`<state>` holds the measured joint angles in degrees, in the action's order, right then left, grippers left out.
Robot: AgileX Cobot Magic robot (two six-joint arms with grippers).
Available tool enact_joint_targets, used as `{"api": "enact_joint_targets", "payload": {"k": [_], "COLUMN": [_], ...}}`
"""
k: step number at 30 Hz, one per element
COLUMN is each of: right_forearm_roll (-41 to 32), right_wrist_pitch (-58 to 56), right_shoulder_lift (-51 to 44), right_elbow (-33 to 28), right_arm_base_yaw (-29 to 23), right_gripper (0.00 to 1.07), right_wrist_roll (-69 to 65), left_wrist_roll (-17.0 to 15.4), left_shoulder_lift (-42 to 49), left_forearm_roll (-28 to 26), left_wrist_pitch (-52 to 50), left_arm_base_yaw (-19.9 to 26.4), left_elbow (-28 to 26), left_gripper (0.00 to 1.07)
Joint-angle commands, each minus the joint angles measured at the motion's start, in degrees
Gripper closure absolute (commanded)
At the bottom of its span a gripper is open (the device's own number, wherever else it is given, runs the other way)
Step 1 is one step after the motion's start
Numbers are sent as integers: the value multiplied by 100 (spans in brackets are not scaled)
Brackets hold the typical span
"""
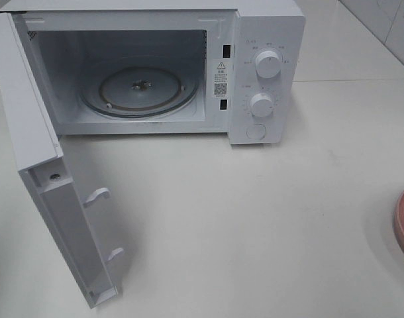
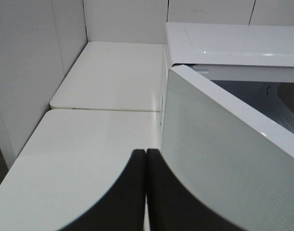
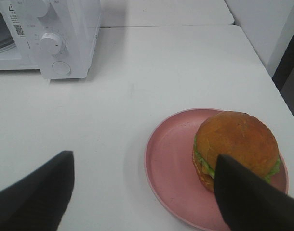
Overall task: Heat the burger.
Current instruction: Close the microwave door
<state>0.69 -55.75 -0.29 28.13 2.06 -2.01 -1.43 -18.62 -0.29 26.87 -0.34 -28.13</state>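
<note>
Pink plate (image 3: pixel 172 168) holds the burger (image 3: pixel 235 143) at the lower right of my right wrist view, my right gripper (image 3: pixel 144 192) spread wide above it. My left gripper (image 2: pixel 146 190) is closed on nothing beside the microwave door (image 2: pixel 224 168).

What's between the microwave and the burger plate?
Nothing: only bare table separates the microwave from the pink plate holding the burger, as the right wrist view shows. The overhead view catches only the plate's edge.

Bright even light, soft shadows, slight glare
</note>
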Motion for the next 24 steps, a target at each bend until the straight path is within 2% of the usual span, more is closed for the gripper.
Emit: {"api": "enact_joint_targets", "payload": {"k": [1, 3, 4, 5, 7, 8, 10, 14, 16, 17, 19, 20, 21, 23, 24], "right_forearm_roll": [17, 17, 17, 17, 17, 17, 17, 17, 17, 17, 17, 17, 17, 17, 17], "right_wrist_pitch": [63, 63, 63, 63, 63, 63, 63, 63, 63, 63, 63, 63, 63, 63, 63], "right_shoulder_lift": [-149, -149, -149, -149, -149, -149, -149, -149, -149, -149, -149, -149, -149, -149, -149], "right_elbow": [-11, -11, -11, -11, -11, -11, -11, -11, -11, -11, -11, -11, -11, -11, -11], "right_arm_base_yaw": [46, 46, 46, 46, 46, 46, 46, 46, 46, 46, 46, 46, 46, 46, 46], "right_gripper": [31, 31, 31, 31, 31, 31, 31, 31, 31, 31, 31, 31, 31, 31, 31], "right_wrist_roll": [-57, -57, -57, -57, -57, -57, -57, -57, -57, -57, -57, -57, -57, -57, -57], "left_wrist_roll": [-6, -6, -11, -11, -11, -11, -29, -29, -63, -63, -378, -378, -665, -768, -980], "left_shoulder_lift": [-573, -693, -1003, -1003, -1450, -1450, -1954, -2510, -3083, -3083, -3621, -3621, -3953, -4085, -4383], "left_forearm_roll": [29, 29, 29, 29, 29, 29, 29, 63, 286, 286, 653, 653, 1112, 1324, 1845], "left_wrist_pitch": [-1736, -2143, -2916, -2916, -3930, -3930, -4572, -4985, -5392, -5392, -5770, -5770, -6102, -6245, -6572], "left_arm_base_yaw": [0, 0, 0, 0, 0, 0, 0, -6, -6, -6, -23, -23, -23, -23, -23], "left_elbow": [590, 699, 985, 985, 1301, 1301, 1524, 1553, 1553, 1553, 1553, 1553, 1553, 1553, 1553], "left_gripper": [107, 107, 107, 107, 107, 107, 107, 107, 107, 107, 107, 107, 107, 107, 107]}}
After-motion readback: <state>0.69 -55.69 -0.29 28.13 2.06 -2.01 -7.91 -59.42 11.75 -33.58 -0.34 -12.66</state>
